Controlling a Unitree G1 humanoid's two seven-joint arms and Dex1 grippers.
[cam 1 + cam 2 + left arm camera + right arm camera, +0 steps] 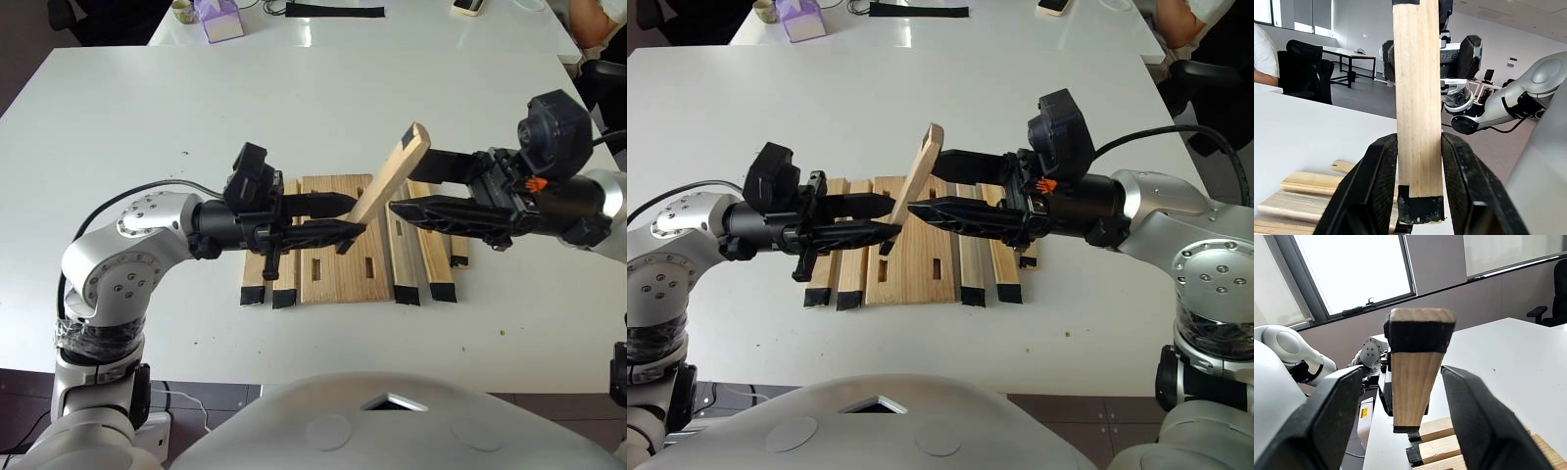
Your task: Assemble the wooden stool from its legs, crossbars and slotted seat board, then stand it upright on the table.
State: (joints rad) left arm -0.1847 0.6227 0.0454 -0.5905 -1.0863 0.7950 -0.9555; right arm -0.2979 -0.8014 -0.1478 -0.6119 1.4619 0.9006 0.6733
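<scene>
Silver arm shells (127, 255), screw-dotted; black cables (171, 182); left hand (361, 213), right hand (409, 181) black, long-fingered; orange tab (534, 183).

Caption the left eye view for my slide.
Left gripper holds a wooden leg tilted over the slotted seat board, the open right gripper flanking the leg's upper end.

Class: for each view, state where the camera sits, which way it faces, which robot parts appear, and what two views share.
Left eye view: head, facing forward-down over the table; both arms, left gripper and right gripper at the leg.
Right eye view: head, beside it; same scene.
Left wrist view: left wrist, facing along its fingers, clamped on the leg, toward the right arm.
Right wrist view: right wrist, facing along its open fingers toward the left arm.
Shared: both wrist views show the leg.
</scene>
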